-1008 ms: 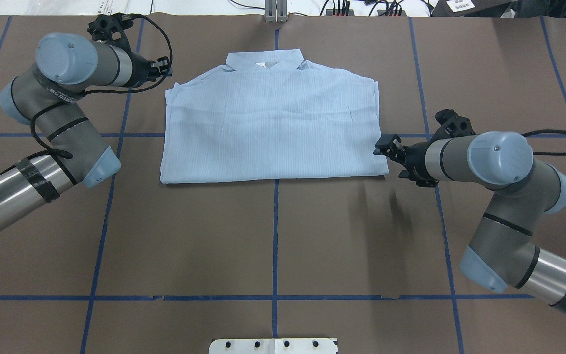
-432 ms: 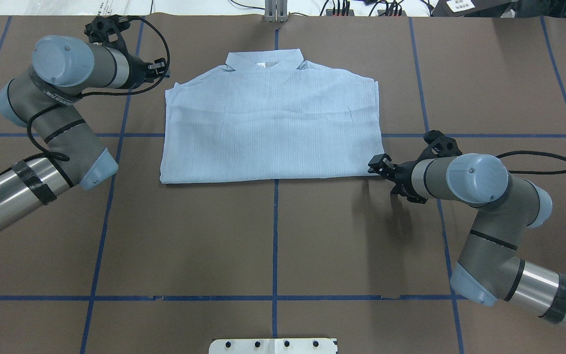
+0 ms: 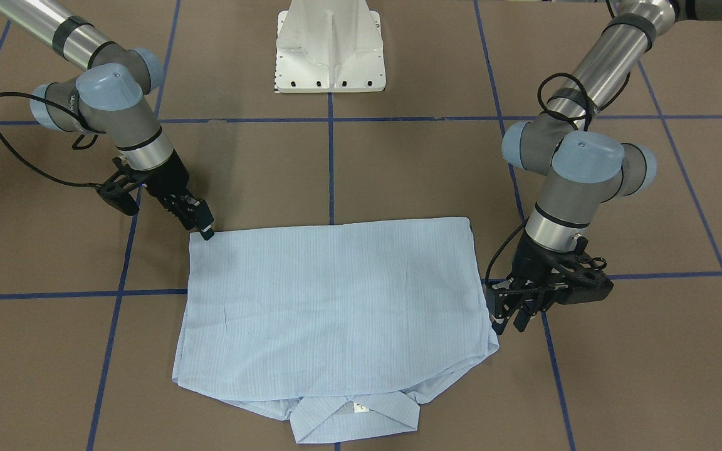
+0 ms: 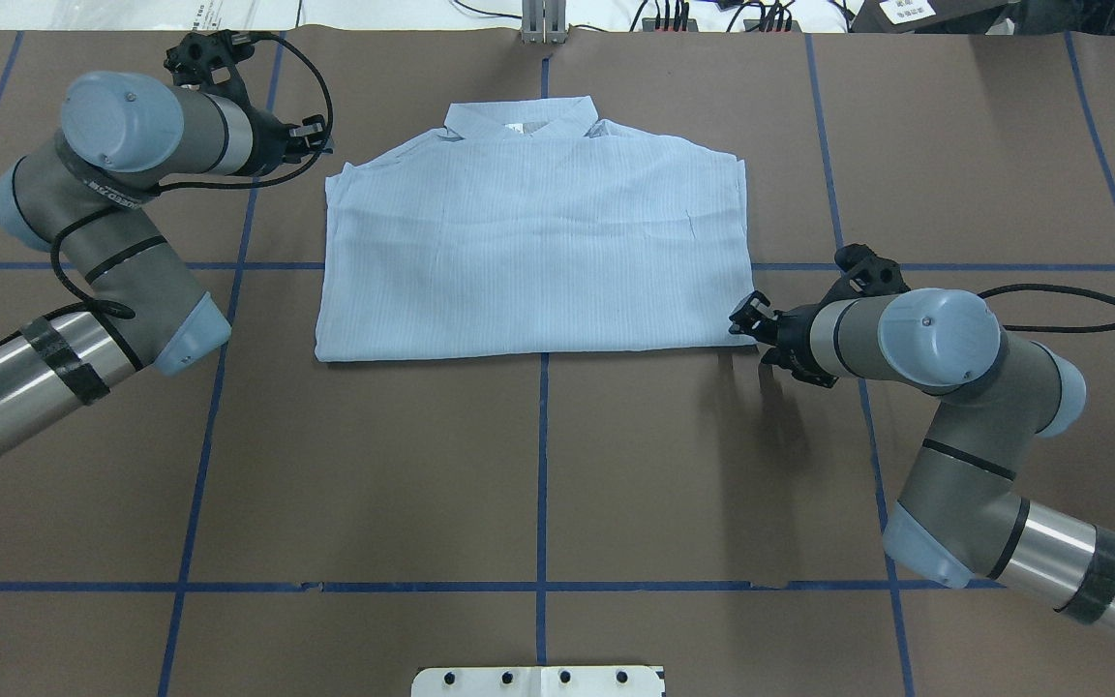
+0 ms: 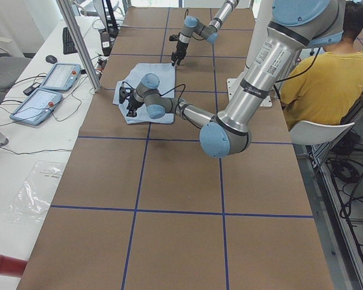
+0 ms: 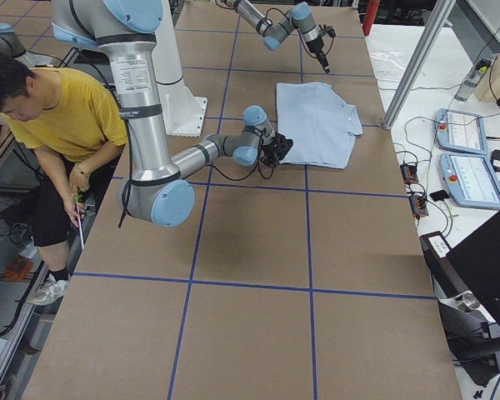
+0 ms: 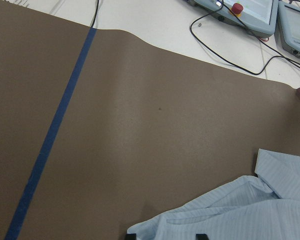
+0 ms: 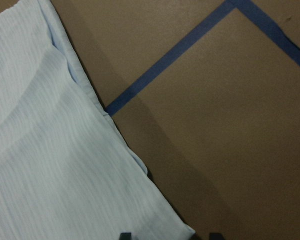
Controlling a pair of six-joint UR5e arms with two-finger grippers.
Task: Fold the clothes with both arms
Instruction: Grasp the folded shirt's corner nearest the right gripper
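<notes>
The clothes, one light-blue striped shirt, lie folded flat in a rectangle, collar at the far side. My left gripper is low at the shirt's far-left shoulder corner. In the left wrist view its fingertips stand apart, open, with the shirt edge between them. My right gripper is at the near-right corner. It is open too, and the right wrist view shows that corner of the shirt between its fingertips. The front view shows the left gripper and the right gripper at opposite corners of the shirt.
Brown table covering with a blue tape grid. The white pedestal base stands at the robot's side. A seated person in a yellow shirt is beside the base. Control pendants and cables lie on the white bench past the far edge.
My right gripper has lowered at the near-right corner. The left gripper has stayed in place at the shoulder corner. The shirt has not moved.
</notes>
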